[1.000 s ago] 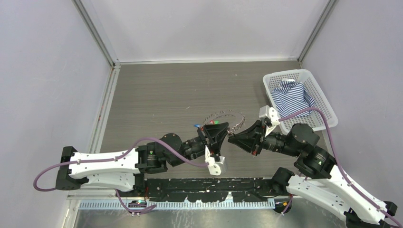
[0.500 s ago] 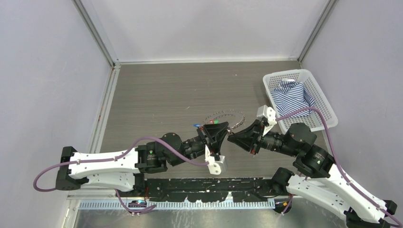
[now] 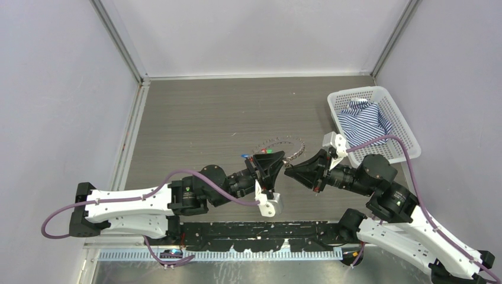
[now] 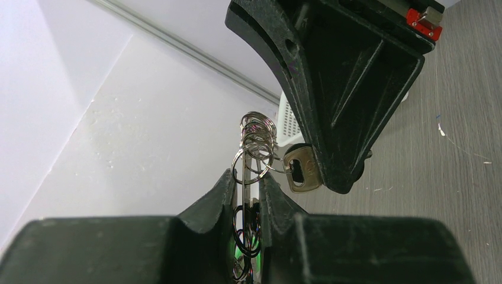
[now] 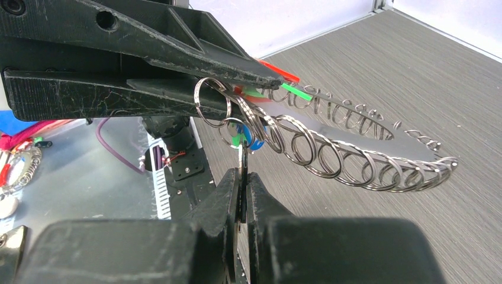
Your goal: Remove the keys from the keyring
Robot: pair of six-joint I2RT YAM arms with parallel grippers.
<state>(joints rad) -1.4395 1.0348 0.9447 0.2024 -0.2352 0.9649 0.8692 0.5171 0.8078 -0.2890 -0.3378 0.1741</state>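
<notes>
Grey wood-grain bench [image 3: 195, 112] between pale walls fills my overhead view. On the left, the left fingers [image 4: 226, 190] are clamped on the keyring [image 5: 331, 157], a coil of small silvery split rings raised at the gripped end. Its far end arcs away high over the bench. Green, blue and red-headed keys [image 3: 266, 152] bunch near that grip. Just right of it, one brass-coloured key [image 4: 301, 171] hangs from a small ring, and the right fingers [image 5: 232, 184] are pinched together on its blade. Far right sits a white basket [image 3: 408, 142] holding a striped cloth [image 3: 364, 121]. I judge this to be mid-extraction. Next I'd work that key round its split ring, left side braced, without dragging the coil.
</notes>
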